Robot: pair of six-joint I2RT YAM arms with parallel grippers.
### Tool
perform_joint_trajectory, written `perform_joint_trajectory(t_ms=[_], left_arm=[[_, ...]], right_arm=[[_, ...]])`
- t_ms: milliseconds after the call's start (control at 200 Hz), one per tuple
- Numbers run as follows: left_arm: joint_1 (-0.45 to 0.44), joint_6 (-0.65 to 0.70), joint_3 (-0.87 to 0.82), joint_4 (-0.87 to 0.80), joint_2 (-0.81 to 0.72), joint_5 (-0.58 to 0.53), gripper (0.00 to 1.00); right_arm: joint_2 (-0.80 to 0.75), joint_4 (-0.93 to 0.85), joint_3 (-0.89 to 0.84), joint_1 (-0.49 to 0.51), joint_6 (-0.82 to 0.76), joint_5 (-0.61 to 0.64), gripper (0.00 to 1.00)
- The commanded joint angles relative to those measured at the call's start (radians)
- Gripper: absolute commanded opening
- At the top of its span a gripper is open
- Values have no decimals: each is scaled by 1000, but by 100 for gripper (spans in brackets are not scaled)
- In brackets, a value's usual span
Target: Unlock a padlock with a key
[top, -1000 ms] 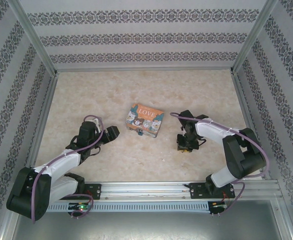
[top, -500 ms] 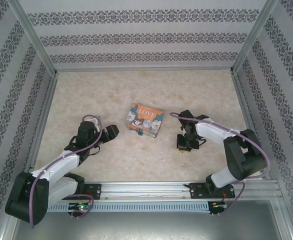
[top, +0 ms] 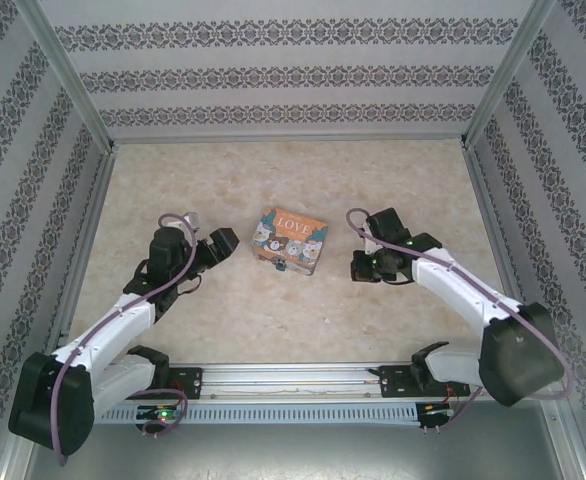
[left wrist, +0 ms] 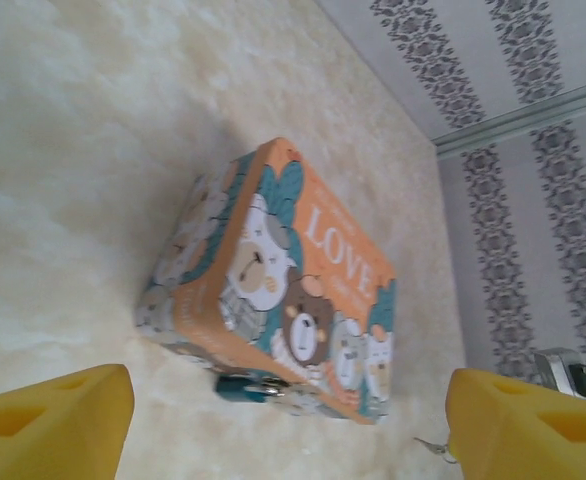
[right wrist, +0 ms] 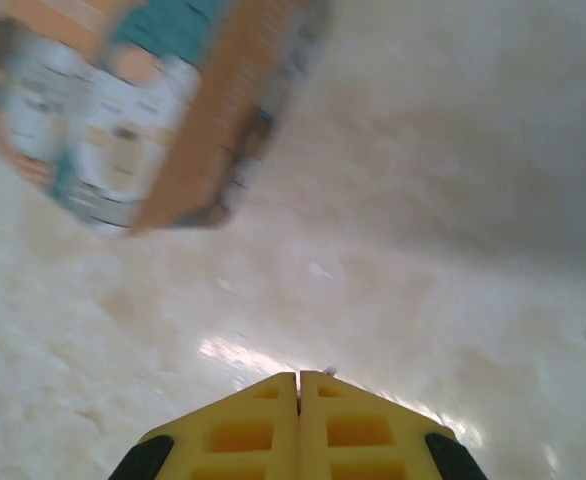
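Teal padlock [left wrist: 245,387] at box [left wrist: 313,270] front, clear from left wrist.

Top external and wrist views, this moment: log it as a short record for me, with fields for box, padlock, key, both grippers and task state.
box: orange-and-teal LOVE box, lying between the two grippers
padlock: teal body, silvery shackle, at the middle of the box's near side
key: tiny silvery tip, apparently sticking out of the right gripper, apart from the padlock
left gripper: open, left of the box, facing it
right gripper: fingers pressed together, likely on the key, right of the box
task state: key not yet at the padlock
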Motion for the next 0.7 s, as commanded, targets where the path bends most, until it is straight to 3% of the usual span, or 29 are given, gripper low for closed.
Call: perform_joint_trajectory(t_ms=[0,175,400,699], left_arm=[[-6,-158,44,81,39,93,79],[-47,-354,74,211,114,133,78],[-147,-685,86,547,251,88,78],[-263,-937,170,940,494,28,77]], right_arm=[[-64,131,14,13,-53,-63,0],[-105,194,45,24,-46,-87,0],[-111,282,88,64,-12,-91,0],[-72,381,140,132,-5,-55,0]])
